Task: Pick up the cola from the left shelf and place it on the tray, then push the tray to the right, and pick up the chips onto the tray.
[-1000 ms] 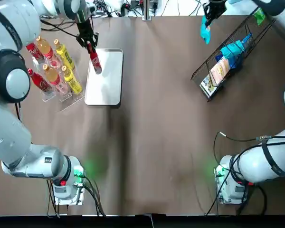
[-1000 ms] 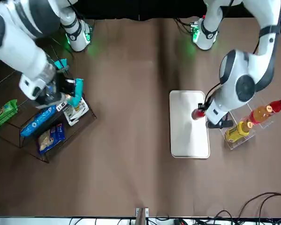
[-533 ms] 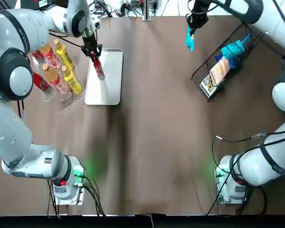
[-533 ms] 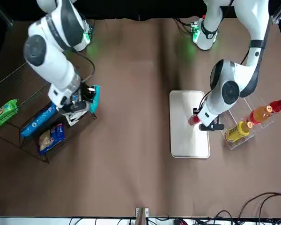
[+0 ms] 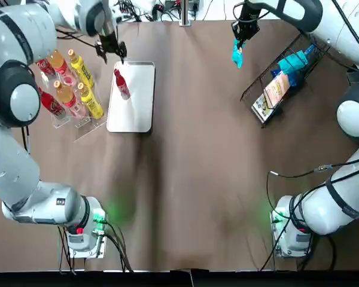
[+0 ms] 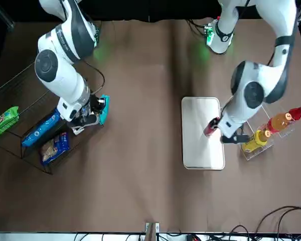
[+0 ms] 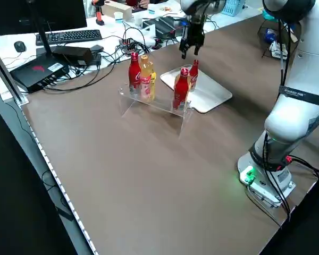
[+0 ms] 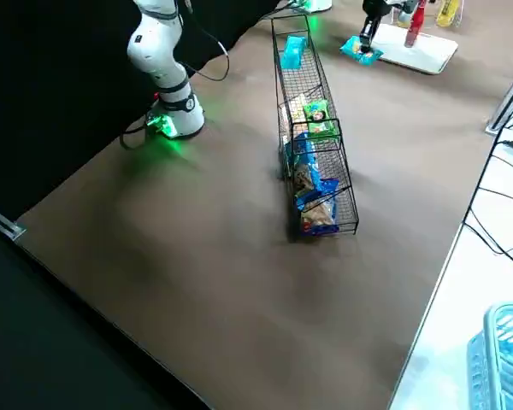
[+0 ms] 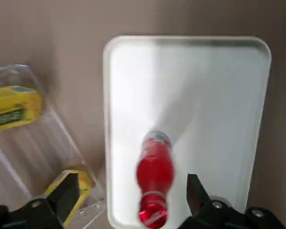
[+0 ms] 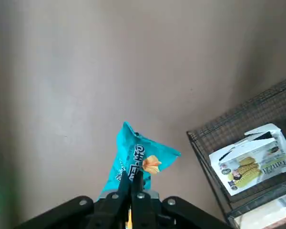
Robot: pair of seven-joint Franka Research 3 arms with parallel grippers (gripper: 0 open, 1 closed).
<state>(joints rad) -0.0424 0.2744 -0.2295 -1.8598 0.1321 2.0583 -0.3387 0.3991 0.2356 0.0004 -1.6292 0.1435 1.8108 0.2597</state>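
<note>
Your cola (image 5: 121,84) is red, cap too, on a plain white tray (image 5: 137,110) just beside your left gripper (image 5: 110,54). The chips bag (image 5: 237,54) pinched in your right gripper (image 5: 240,40) is teal with an orange blotch. Brown table (image 5: 191,179).

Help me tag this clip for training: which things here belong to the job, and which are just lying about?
In the job: red cola bottle, standing on the white rectangular tray; teal chips bag, pinched in the right hand; open left hand above the tray.
Lying about: clear plastic shelf with its other red, orange and yellow bottles; black wire basket and its snack packs.
</note>
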